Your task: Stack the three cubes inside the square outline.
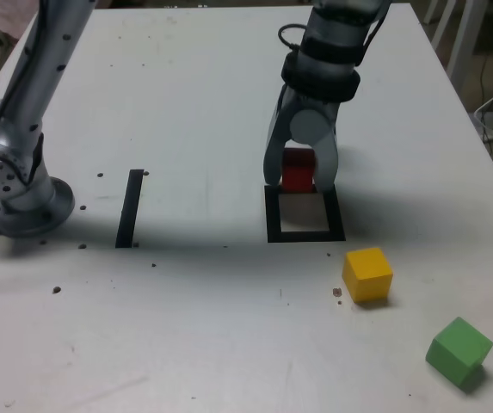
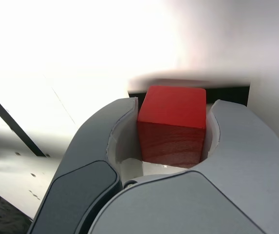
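My gripper (image 1: 299, 182) is shut on the red cube (image 1: 298, 169), one finger on each side, at the far edge of the square outline (image 1: 306, 235) of black tape. The outline's white centre is bare. In the wrist view the red cube (image 2: 172, 122) fills the gap between the grey jaws of the gripper (image 2: 174, 103), and a piece of the outline's tape (image 2: 229, 92) shows just beyond it. The yellow cube (image 1: 367, 274) lies on the table nearer the camera, towards the exterior view's right of the outline. The green cube (image 1: 459, 350) sits further out at the front right.
A straight black tape strip (image 1: 130, 207) lies on the white table towards the exterior view's left. The arm's grey base (image 1: 18, 194) stands at the far left edge. Small dark specks dot the tabletop (image 1: 194, 103).
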